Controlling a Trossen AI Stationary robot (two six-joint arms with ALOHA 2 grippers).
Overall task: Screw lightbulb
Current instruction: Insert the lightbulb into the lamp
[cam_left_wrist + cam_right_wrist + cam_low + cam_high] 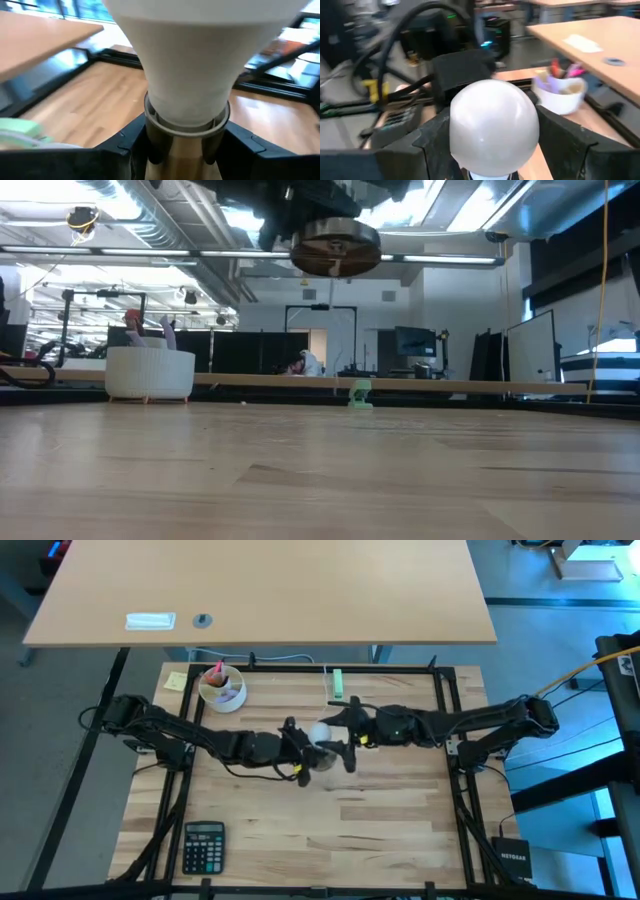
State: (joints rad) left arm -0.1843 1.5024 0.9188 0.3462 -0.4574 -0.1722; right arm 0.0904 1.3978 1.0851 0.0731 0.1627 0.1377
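Both pincers grip lightbulb (318, 732) midair, w/ white cup (222, 688) probably well clear.

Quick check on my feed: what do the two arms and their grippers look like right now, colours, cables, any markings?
Both arms are dark, nearly black, built of jointed segments. The left arm carries a black cable and a yellow tag near the left gripper. The right arm shows a small green light and a yellow spot behind the right gripper. The fingers are matte black, angular and blocky.
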